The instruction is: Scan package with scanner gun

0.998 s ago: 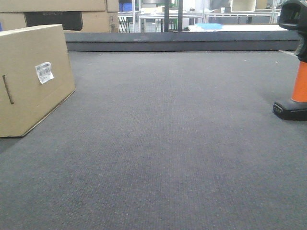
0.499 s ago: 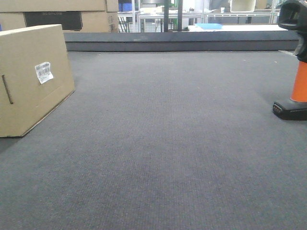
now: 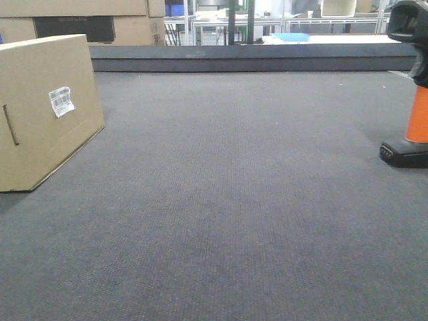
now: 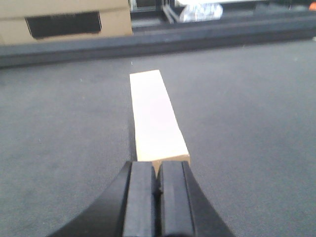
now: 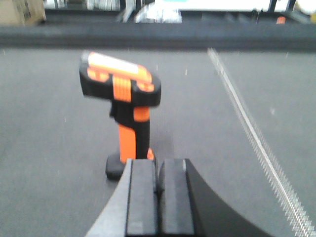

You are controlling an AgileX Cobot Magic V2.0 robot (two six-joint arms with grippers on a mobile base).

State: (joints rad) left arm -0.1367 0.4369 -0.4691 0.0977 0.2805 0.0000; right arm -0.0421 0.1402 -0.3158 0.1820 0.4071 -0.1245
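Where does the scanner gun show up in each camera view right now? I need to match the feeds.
Front view: scanner gun at the far right edge, standing upright, partly cut off.
Left wrist view: not in it; only the package ahead of the closed left pincer.
Right wrist view: centre-left, upright, just beyond the closed right pincer.
Shared landmark: the dark raised ledge along the mat's far edge.

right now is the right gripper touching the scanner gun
Apart. In the right wrist view the right gripper, jaws shut together and holding nothing, sits in front of the scanner gun, which stands upright on its own base on the grey mat.
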